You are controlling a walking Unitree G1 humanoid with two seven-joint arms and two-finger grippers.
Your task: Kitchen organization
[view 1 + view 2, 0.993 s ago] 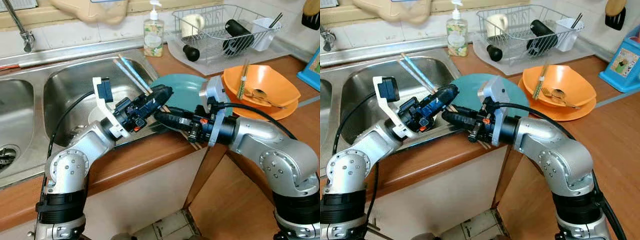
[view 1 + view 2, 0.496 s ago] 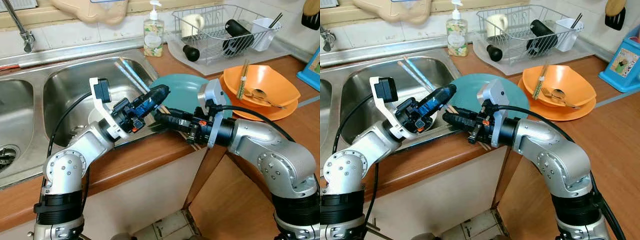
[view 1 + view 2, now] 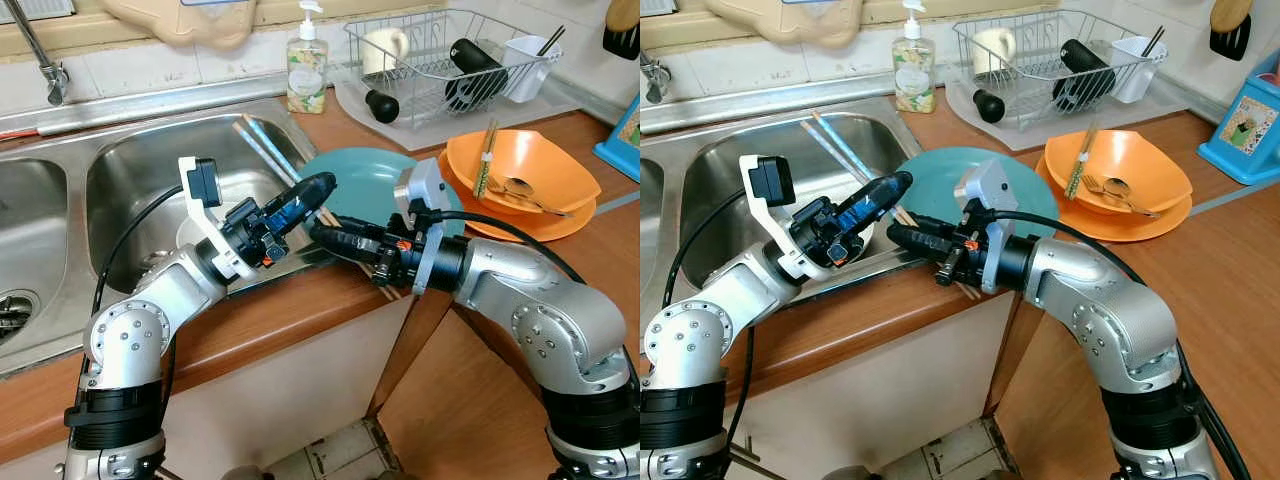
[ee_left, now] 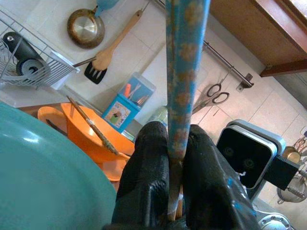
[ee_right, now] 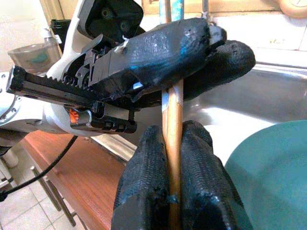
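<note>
Centre frame, over sink point(image 3: 130, 175) edge: left gripper point(image 3: 318, 187) & right gripper point(image 3: 322, 233) both clamped on chopsticks point(image 3: 262, 150), tips angled to upper left, beside teal plate point(image 3: 370, 180).

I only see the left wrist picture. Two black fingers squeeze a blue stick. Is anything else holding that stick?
Observer: Yes. It is a pair of chopsticks, and the right gripper is shut on their wooden end, just below the left gripper.
Operator: Where do the blue ends point?
Observer: Up and back, over the sink.
Operator: What stands behind the sink?
Observer: A soap bottle, at the back of the counter.
</note>
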